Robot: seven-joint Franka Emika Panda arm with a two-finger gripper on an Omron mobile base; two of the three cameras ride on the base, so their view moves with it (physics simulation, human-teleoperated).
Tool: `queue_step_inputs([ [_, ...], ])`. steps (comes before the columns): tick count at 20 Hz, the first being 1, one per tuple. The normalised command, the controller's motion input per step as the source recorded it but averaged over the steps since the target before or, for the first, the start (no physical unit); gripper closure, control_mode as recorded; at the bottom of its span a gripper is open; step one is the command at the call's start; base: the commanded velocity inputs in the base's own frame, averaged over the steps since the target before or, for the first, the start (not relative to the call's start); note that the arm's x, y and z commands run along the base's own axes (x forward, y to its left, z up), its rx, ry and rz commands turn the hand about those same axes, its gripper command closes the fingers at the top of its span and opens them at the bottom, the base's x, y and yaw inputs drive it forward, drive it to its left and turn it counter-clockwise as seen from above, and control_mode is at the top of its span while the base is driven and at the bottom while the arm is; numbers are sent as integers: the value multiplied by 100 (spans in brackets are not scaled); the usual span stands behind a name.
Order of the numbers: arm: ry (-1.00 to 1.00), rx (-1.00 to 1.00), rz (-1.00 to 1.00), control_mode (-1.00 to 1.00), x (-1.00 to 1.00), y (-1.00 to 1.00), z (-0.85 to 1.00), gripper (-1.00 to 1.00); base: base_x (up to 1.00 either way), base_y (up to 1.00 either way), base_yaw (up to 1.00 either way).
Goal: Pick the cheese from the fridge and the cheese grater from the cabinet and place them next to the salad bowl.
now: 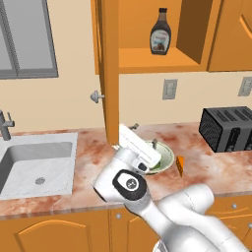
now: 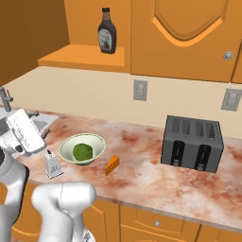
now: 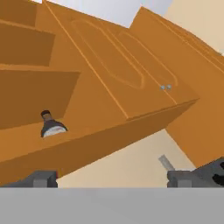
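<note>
Cheese grater (image 2: 53, 165) stands at the counter's (image 2: 142, 175) front edge, just left of the salad bowl (image 2: 82, 148); cheese (image 2: 112, 165) lies just right of it. Gripper (image 3: 111, 178) jaws apart, empty, aimed at the open cabinet (image 3: 87, 131). Hand view shows the bottle (image 3: 51, 126) from below; the toaster (image 2: 193, 143) shows in base views

Cabinet (image 1: 110, 74) of smooth orange-brown wood; counter (image 2: 156, 175) of mottled pink-white stone — polished; cheese grater (image 2: 53, 165) of dull silver metal; toaster (image 2: 192, 144) dark and matt; bottle (image 2: 107, 32) glossy brown.
</note>
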Motion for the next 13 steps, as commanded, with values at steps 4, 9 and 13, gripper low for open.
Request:
queue_step_inputs([
  [4, -15, 16, 0, -100, -94, -59, 100, -100, 0, 0, 0],
  [9, 0, 29, -1, -100, -100, -64, 100, -100, 0, 0, 0],
  [13, 4, 29, 0, -100, -100, -70, 100, -100, 0, 0, 0],
])
